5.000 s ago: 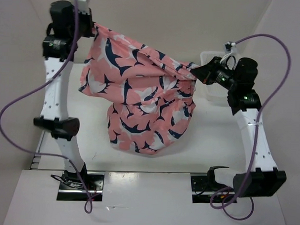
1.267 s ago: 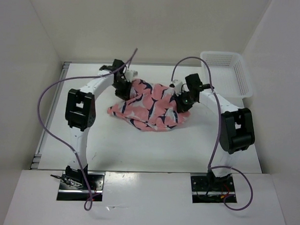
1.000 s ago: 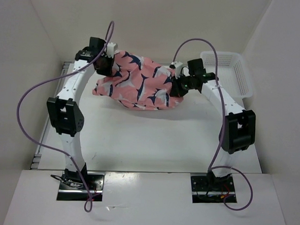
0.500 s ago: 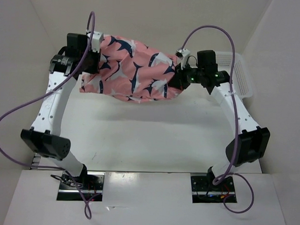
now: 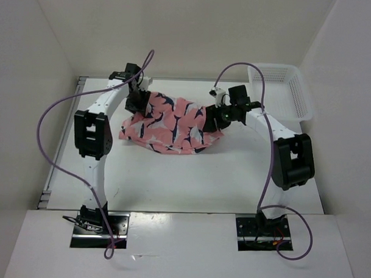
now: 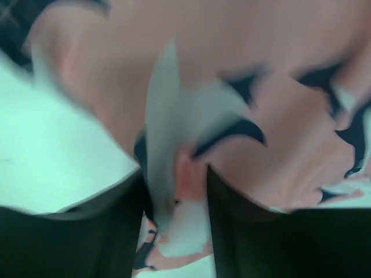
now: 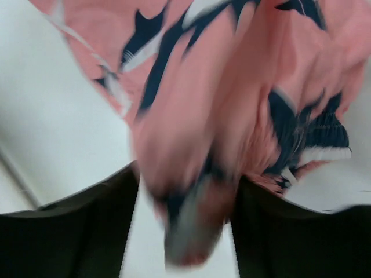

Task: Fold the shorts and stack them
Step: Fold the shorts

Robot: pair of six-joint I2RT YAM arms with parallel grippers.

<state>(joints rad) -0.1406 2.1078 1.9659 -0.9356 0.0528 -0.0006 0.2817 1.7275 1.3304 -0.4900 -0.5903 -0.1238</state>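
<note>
1. The shorts [image 5: 171, 125] lie rumpled at the far middle of the desk [image 5: 190, 176], between both arms, well left of the white basket [image 5: 285, 87].
2. The left end effector [image 5: 138, 104] and the right end effector [image 5: 212, 118] each release opposite edges, fingers opening around the cloth, apparently to lay the garment down.
3. Half a second ago the shorts hung stretched in mid-air; now they are lowered onto the desk.

1. The left arm [image 5: 107, 101] and right arm [image 5: 268, 125] are built from white links joined by black housings.
2. A purple cable [image 5: 41, 125] is looped along each.
3. The left pincer [image 6: 174, 200] is fitted with black fingers [image 6: 110, 237].
</note>
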